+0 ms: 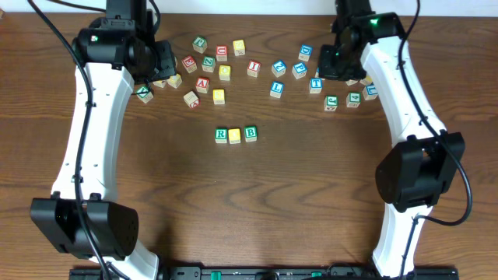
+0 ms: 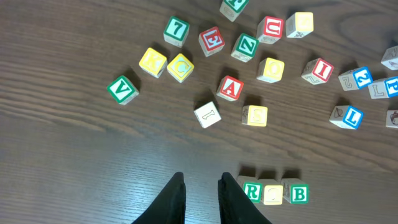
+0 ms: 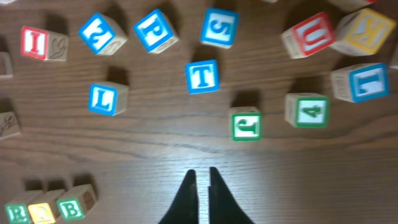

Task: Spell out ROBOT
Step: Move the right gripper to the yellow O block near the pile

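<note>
Roughly halfway through spelling ROBOT, three letters stand in a tight row at the middle of the table point(image 1: 257, 202). A green R block point(image 1: 220, 134) touches a yellow block point(image 1: 235, 134), and that one touches a green B block point(image 1: 250, 133). The yellow block's letter is too faint to read from any camera, though its place in the row suggests it is the first O.

By that reading a second O and a T are left to place, to the right of the B block. A blue T block point(image 3: 202, 76) lies face up in the scatter of blocks point(image 1: 254, 68) along the far side of the table, close in front of the right hand point(image 3: 201, 180). Several yellow blocks lie in the same scatter, but which of them carries an O cannot be told for sure.

The right hand hangs above bare wood with its fingers closed, and holds nothing. The left hand point(image 2: 200, 186) hovers high above the left end of the scatter with its fingers a little apart, and it too is empty.

No tray, box or bin is in view, and every block sits loose on the wood, well apart from the finished row.
</note>
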Robot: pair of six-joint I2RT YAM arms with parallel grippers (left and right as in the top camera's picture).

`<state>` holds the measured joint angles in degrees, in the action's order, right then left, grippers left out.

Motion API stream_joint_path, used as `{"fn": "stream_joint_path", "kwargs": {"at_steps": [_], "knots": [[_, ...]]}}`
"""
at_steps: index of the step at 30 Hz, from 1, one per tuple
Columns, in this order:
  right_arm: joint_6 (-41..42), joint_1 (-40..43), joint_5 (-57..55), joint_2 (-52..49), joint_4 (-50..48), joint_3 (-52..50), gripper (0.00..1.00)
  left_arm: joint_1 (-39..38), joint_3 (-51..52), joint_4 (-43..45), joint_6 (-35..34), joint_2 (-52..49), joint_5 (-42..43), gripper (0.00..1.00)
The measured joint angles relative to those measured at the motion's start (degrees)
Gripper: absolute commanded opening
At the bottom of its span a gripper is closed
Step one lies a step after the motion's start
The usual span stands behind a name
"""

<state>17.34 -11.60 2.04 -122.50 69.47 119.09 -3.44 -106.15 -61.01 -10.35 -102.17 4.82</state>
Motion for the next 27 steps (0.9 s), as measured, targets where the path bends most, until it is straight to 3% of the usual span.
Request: {"fn": "stream_joint_path", "kwargs": {"at_steps": [10,12,13,19,22,27], "knots": [[0.00,-1.88,2.69,-1.20,-0.07,0.00,0.01,0.00,2.80,0.37,-0.63,-0.07,0.00,0.12],[0.07,-1.95,3.69,-1.38,-1.20,0.00,0.06,0.00,3.02,0.57,-0.63,-0.09,0.00,0.13],[0.17,-1.95,4.24,-1.44,-2.01,0.00,0.08,0.00,3.08,0.68,-0.61,-0.09,0.00,0.15],[1.84,-3.39,9.70,-1.86,-12.81,-0.02,0.41,0.02,3.32,2.45,-1.31,-0.09,-2.82,0.57],[3.30,-5.57,10.93,-2.58,-18.95,-0.02,0.48,0.22,3.32,2.89,-1.62,-0.09,-6.21,0.63],[5.46,-10.47,12.09,-5.92,-26.84,0.11,0.57,2.82,3.32,2.95,-1.46,-0.11,-11.74,0.65]]}}
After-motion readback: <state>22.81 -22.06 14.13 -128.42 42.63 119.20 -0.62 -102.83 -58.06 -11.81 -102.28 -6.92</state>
